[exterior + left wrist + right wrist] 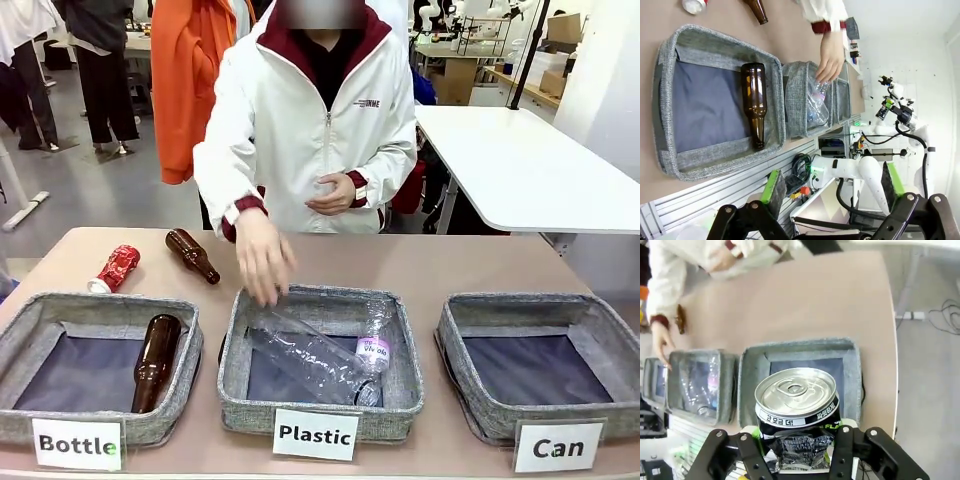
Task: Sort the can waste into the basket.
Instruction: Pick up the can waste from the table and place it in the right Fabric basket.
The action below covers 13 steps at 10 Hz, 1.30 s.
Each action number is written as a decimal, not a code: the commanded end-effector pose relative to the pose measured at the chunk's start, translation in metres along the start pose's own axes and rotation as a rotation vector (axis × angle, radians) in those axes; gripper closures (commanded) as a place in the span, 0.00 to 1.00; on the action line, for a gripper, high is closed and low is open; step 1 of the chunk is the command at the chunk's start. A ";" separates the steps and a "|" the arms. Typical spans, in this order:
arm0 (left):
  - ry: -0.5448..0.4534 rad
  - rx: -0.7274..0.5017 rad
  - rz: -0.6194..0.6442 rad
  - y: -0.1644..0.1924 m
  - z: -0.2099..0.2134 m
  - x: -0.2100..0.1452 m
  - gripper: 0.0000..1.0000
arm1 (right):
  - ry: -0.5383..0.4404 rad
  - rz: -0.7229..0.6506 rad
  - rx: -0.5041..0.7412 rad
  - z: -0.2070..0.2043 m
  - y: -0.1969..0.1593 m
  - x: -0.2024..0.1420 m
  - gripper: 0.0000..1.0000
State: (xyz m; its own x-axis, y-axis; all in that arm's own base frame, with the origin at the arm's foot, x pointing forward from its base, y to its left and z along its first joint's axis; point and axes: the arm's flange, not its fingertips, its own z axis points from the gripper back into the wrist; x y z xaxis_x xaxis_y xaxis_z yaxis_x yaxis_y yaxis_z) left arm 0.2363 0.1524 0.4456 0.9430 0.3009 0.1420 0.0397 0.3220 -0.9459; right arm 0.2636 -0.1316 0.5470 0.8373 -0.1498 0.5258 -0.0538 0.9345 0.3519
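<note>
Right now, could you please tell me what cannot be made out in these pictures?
- Black can: base, right wrist view, hidden by right end effector.
- Red can: print too small, front view; cut by top edge, left wrist view.
- Can basket: near floor, right wrist view, behind black can.

Metal, glass, plastic, cloth

Crumpled black can (797, 412) with bright silver metal lid; red can (117, 267) glossy, probably painted metal; Can basket (540, 302) of coarse grey woven cloth, dark smooth floor; brown bottle (155, 362) glossy glass; clear bottle (305, 360) thin shiny plastic; tabletop (450, 265) matt, smooth.
</note>
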 end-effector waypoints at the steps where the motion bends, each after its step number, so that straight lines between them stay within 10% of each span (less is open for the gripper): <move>1: 0.008 0.004 0.010 -0.002 0.001 -0.004 0.00 | 0.068 -0.016 0.049 0.002 0.016 -0.011 1.00; 2: 0.008 0.004 0.010 -0.002 0.001 -0.004 0.00 | 0.068 -0.016 0.049 0.002 0.016 -0.011 1.00; 3: 0.008 0.004 0.010 -0.002 0.001 -0.004 0.00 | 0.022 0.000 0.018 -0.001 0.004 -0.003 0.57; 7: 0.008 0.004 0.010 -0.002 0.001 -0.004 0.00 | 0.305 1.024 0.222 -0.142 0.063 0.072 0.57; 13: 0.008 0.004 0.010 -0.002 0.001 -0.004 0.00 | 0.840 1.506 0.586 -0.192 0.102 0.019 0.57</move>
State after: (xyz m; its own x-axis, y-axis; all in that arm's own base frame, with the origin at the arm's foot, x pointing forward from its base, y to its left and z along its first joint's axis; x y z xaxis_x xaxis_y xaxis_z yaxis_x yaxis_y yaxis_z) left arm 0.2363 0.1524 0.4455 0.9432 0.3006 0.1415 0.0394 0.3220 -0.9459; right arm 0.3725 0.0414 0.4279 0.1017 0.9553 0.2775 -0.9665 0.0288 0.2549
